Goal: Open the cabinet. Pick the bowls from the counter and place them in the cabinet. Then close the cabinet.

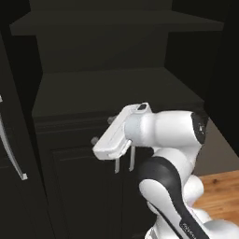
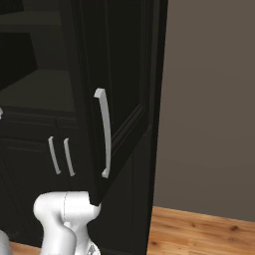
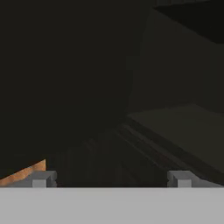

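**kitchenbot_fan:** So where's the gripper [image 1: 124,164] at? From the left base view I see it held level, fingers pointing left, in front of the lower doors [image 1: 88,186], just under the front edge of the cabinet's [image 1: 107,93] bottom shelf. Jaws spread wide, nothing between them. The hand view backs that up: the two fingertips [image 3: 38,179] sit far apart at the bottom with only dark shelf and a sliver of wood floor [image 3: 26,172] past them.

**panda_wrangler:** Yeah, empty and fully open. The cabinet looks opened already. In the right base view its right door [image 2: 119,99] is swung out toward the camera, long white bar handle [image 2: 103,132] facing us, and the shelves behind are bare as far as I can tell. The two short handles [image 2: 61,156] below belong to the lower doors, so ignore those.

**kitchenbot_fan:** And the bowls?

**panda_wrangler:** Can't spot them or the counter from here. My read: the opening step is done and fetching the first bowl is next.

**kitchenbot_fan:** Tips for doing it clean?

**panda_wrangler:** I'd pull the hand back and up before swinging, since it's tucked close to the shelf edge and the open door sticks out on the right. Keep the jaws wide for the bowl rim, and leave both doors where they are so the return path stays clear.
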